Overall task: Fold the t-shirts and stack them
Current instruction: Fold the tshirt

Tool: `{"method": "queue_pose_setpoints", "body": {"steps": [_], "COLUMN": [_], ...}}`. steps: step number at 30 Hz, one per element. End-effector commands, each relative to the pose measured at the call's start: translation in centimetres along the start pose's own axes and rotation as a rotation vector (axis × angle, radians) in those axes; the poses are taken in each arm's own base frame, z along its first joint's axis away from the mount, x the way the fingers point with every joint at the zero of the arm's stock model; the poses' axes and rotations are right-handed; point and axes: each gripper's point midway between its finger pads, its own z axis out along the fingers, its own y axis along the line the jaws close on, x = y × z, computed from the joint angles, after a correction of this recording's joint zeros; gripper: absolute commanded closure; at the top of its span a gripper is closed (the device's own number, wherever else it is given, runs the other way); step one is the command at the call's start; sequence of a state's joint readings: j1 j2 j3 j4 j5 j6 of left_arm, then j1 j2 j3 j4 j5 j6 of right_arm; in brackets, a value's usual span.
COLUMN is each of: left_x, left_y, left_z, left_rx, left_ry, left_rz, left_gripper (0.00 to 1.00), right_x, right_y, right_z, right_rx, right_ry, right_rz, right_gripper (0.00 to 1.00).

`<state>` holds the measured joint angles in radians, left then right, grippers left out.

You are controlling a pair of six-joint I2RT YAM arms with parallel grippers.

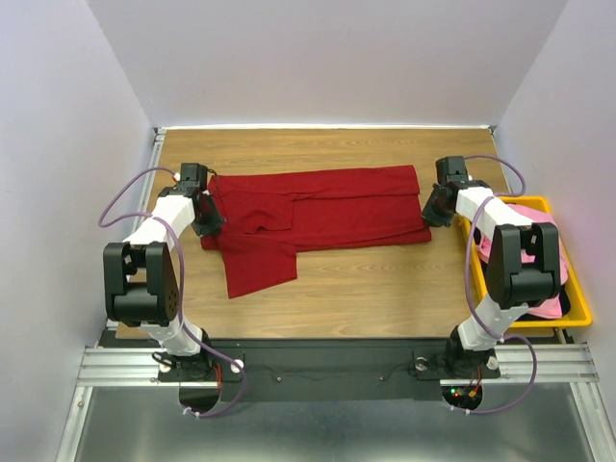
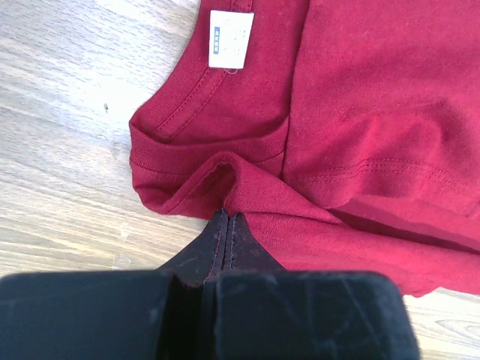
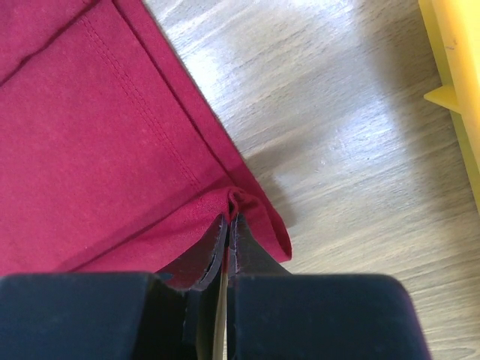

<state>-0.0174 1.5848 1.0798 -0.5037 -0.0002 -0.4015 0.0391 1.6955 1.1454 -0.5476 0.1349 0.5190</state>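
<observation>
Dark red t-shirt (image 1: 327, 207), ends pinched tight by left fingers (image 2: 211, 251), right fingers (image 3: 249, 253). Pink t-shirt (image 1: 551, 308) in yellow bin (image 1: 576, 289), half hidden behind right arm (image 1: 510, 260).

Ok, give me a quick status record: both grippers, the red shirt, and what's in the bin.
left gripper: shut, pinching the dark red t-shirt at its collar end
right gripper: shut, pinching the hem corner at the opposite end
dark red t-shirt: spread lengthwise across the table, partly folded, one flap jutting toward the near edge on the left
neck label: white, facing up
yellow bin: at the table's right side, holds pink cloth, partly hidden by the right arm
</observation>
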Motion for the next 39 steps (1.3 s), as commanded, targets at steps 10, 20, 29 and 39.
{"method": "queue_pose_setpoints", "body": {"steps": [10,20,29,39], "left_x": [-1.4,-2.9,7.7,11.2], "left_y": [-0.9,-1.2,-0.1,-0.1], "left_z": [1.6,-3.0,-2.8,-1.8], "left_rx": [0.036,0.075,0.112,0.066], "left_ry": [-0.019,-0.121,0.046,0.075], "left_rz": [0.008,0.009,0.017,0.049], "left_gripper": [0.86,0.26,0.25,0.25], "right_x": [-3.5,-5.6,5.0,17.6], "right_y": [1.2,3.4,12.7,22.3], "right_z": [0.9,-4.7,-9.2,-9.6], "right_rx": [-0.023,-0.170,-0.493,-0.668], "right_ry": [-0.086,-0.181,-0.017,0.113], "right_rz": [0.016,-0.041,-0.294,-0.558], "right_gripper": [0.84,0.37,0.38,0.44]}}
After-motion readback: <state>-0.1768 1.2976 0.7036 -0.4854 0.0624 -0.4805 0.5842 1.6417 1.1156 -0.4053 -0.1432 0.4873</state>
